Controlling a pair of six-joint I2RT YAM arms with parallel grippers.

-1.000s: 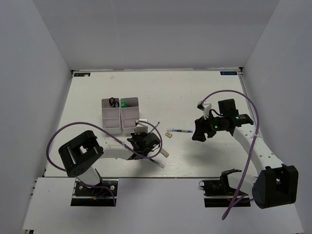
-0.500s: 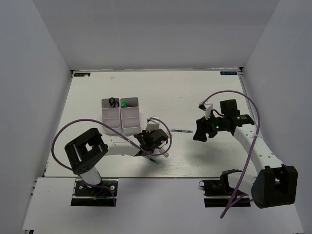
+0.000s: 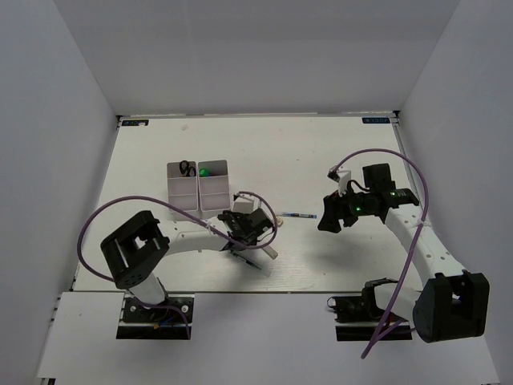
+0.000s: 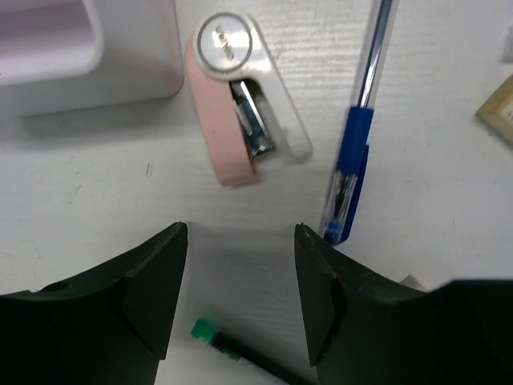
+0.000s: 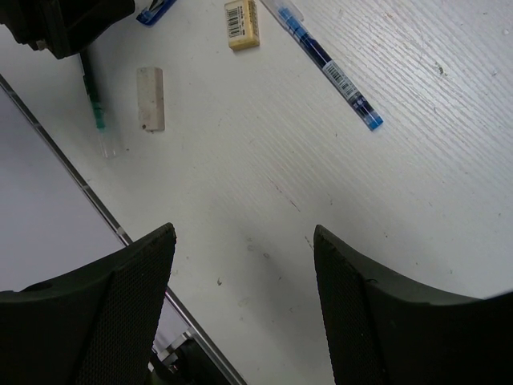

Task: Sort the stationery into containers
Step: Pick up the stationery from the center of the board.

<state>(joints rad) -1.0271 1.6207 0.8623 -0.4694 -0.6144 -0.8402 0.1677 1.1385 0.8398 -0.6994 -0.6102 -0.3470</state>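
The two containers [image 3: 184, 192] [image 3: 214, 192] stand side by side left of centre; black scissors [image 3: 186, 168] and a green-capped marker [image 3: 204, 170] sit in their back compartments. My left gripper [image 3: 248, 231] [image 4: 240, 233] hangs open just in front of the right container [image 4: 80, 48]. Beyond its fingertips lie a pink-and-white stapler [image 4: 236, 104] and a blue pen [image 4: 357, 136]. A green-tipped black pen [image 4: 240, 349] lies under the jaws, untouched. My right gripper [image 3: 329, 220] [image 5: 244, 233] is open over bare table. A thin blue pen [image 5: 325, 64] [image 3: 300, 215] lies ahead of it.
A beige eraser [image 5: 242, 24] [image 4: 501, 112] and a white eraser [image 5: 150, 98] [image 3: 272, 251] lie between the two arms. The table's near edge [image 5: 96, 208] runs close to the right gripper. White walls enclose the table on three sides.
My left gripper's jaws have gone from shut to open, and its wrist has shifted slightly right in front of the containers. The right arm has not moved.
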